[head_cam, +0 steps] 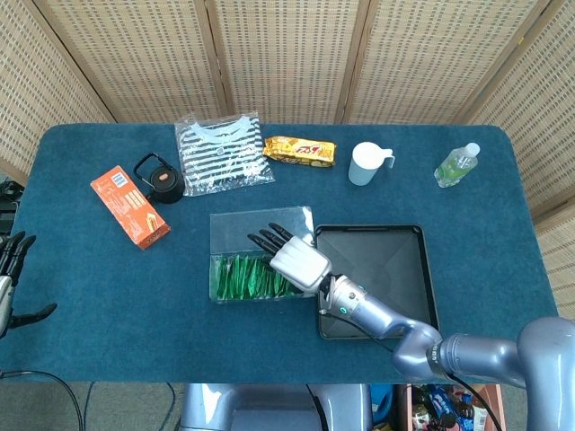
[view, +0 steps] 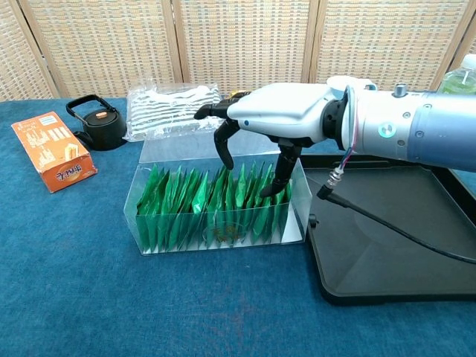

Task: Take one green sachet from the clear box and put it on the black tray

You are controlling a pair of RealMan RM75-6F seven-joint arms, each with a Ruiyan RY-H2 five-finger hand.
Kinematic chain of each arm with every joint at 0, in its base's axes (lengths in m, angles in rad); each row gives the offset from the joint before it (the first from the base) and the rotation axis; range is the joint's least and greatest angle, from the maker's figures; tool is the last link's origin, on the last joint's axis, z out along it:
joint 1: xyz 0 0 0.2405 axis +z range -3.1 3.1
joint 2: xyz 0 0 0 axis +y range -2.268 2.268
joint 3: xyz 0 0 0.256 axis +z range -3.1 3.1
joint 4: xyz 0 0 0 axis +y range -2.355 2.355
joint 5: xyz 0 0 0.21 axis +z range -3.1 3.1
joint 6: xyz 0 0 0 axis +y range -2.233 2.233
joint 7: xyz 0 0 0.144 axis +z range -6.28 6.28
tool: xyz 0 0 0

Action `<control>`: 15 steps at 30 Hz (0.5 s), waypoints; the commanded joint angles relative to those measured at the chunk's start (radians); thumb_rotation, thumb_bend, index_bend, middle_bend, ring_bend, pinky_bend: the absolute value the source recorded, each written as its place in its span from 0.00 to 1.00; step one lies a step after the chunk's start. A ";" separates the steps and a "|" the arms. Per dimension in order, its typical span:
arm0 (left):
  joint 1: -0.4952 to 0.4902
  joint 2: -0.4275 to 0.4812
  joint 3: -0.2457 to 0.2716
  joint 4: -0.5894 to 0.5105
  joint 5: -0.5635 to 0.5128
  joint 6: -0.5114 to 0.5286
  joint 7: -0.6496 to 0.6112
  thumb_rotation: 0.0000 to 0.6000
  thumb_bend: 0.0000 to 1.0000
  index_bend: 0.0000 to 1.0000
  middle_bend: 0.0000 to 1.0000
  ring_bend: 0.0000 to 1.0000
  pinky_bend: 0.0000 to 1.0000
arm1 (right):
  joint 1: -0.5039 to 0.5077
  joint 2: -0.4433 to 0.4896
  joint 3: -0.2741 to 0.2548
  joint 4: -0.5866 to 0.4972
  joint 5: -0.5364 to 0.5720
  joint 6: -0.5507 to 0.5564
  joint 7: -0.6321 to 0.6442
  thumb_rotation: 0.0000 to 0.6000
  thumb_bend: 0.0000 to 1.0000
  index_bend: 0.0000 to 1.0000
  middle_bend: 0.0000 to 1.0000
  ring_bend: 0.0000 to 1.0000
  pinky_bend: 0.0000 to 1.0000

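A clear box [view: 149,230] [head_cam: 229,235] sits mid-table, with a row of several green sachets [view: 193,201] [head_cam: 243,277] standing along its front. My right hand [view: 279,119] [head_cam: 292,256] hangs over the box's right half, fingers spread and pointing left. Its thumb dips among the rightmost sachets; nothing is lifted or pinched that I can see. The black tray [view: 416,260] [head_cam: 409,260] lies just right of the box and holds nothing. My left hand [head_cam: 11,269] hovers at the far left table edge, fingers apart, holding nothing.
An orange carton [head_cam: 130,206] [view: 53,149] and a black kettle [head_cam: 160,177] [view: 97,123] stand at the left. A striped bagged shirt [head_cam: 220,153], a yellow snack pack [head_cam: 299,149], a white cup [head_cam: 367,163] and a green bottle [head_cam: 456,164] line the back.
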 commanded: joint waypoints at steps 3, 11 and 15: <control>-0.001 0.000 0.000 0.000 -0.001 -0.001 0.002 1.00 0.12 0.00 0.00 0.00 0.00 | -0.003 -0.005 -0.001 0.008 -0.002 -0.004 0.001 1.00 0.32 0.48 0.00 0.00 0.06; -0.001 -0.001 0.000 0.000 -0.003 -0.002 0.004 1.00 0.12 0.00 0.00 0.00 0.00 | 0.000 -0.036 0.000 0.030 -0.003 -0.013 0.000 1.00 0.32 0.48 0.00 0.00 0.07; -0.001 0.000 0.000 0.000 -0.004 -0.003 0.003 1.00 0.12 0.00 0.00 0.00 0.00 | 0.003 -0.054 0.003 0.045 0.001 -0.019 -0.011 1.00 0.34 0.49 0.00 0.00 0.07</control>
